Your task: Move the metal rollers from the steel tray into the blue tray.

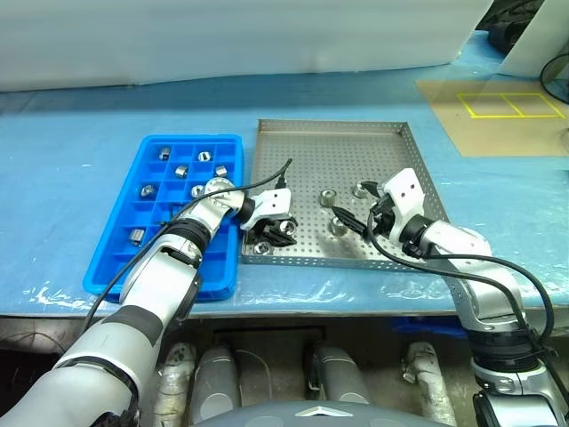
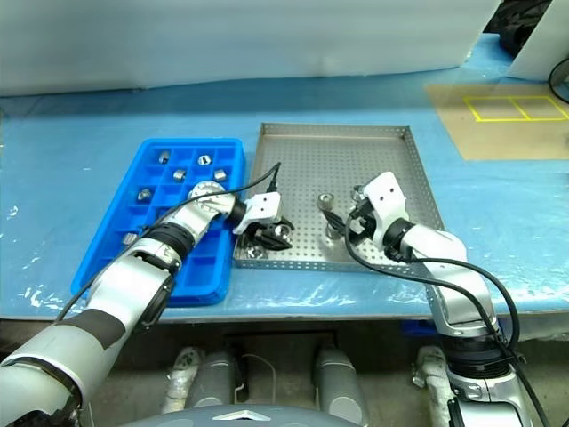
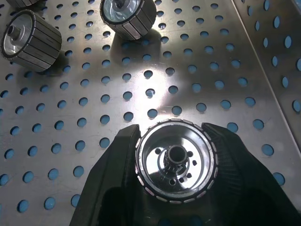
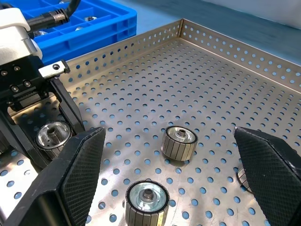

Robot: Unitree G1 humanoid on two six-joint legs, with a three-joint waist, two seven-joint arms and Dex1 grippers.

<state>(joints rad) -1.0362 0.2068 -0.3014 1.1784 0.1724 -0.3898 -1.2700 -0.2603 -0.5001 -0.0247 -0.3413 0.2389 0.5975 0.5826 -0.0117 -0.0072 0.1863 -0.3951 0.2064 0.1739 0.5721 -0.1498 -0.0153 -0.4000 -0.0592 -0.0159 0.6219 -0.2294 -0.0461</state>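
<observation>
Silvery ribbed metal rollers [image 4: 179, 141] lie on the perforated steel tray [image 1: 333, 147], toward its near edge; others sit singly in compartments of the blue tray [image 1: 107, 267], just left.

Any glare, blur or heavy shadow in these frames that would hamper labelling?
Left wrist view: bright glare patch on the grey perforated steel tray; the ribbed silvery metal roller between the black left gripper fingers is sharp. Right wrist view: the right gripper fingers are soft-edged. Head views: even lighting, mild shadows.

- Looks like a factory workbench: blue protective film over the table [image 1: 80, 169]
- Perforated steel tray [image 1: 333, 133], compartmented blue tray [image 1: 116, 258] for parts
- Yellow tape markings [image 1: 511, 105] at the far right corner
</observation>
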